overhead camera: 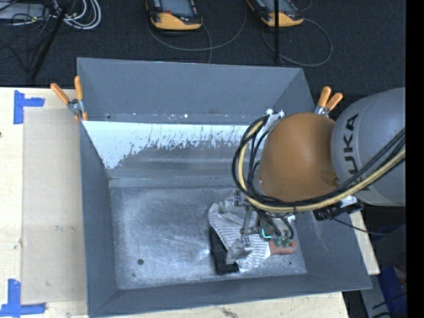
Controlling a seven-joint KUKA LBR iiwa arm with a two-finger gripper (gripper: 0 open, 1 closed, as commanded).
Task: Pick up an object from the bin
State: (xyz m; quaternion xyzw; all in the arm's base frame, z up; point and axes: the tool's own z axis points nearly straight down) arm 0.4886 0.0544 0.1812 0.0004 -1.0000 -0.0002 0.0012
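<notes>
The grey metal bin (152, 234) takes up the middle of the frame, its sloped walls running down to a scuffed, pale-dusted floor. Most of that floor is bare on the left and in the middle.

My arm (374, 144) comes in from the right edge of the frame, a big grey rounded link above the bin's right wall. From there I bend downward into the bin. My wrist carries a brown-orange domed cover (295, 161) that sits over the right half of the bin, and black and yellow cables (246, 154) loop round its left side and sweep back under it toward the right.

Below the cover my claw (252, 234) points down at the lower right part of the floor, low among a small cluster of things. I cannot tell whether it is clenched or released, since my own wrist and the things below crowd it.

The things there, largest first: a crumpled grey-and-white checked cloth (224, 218) just left of and beneath my claw, reaching toward the front wall; a black oblong block (221, 254) lying against the cloth's lower left edge; and a small reddish-brown piece (283, 246) just right of my claw, near the right wall. My claw is down over the cloth, but I cannot see that it grasps anything.
</notes>
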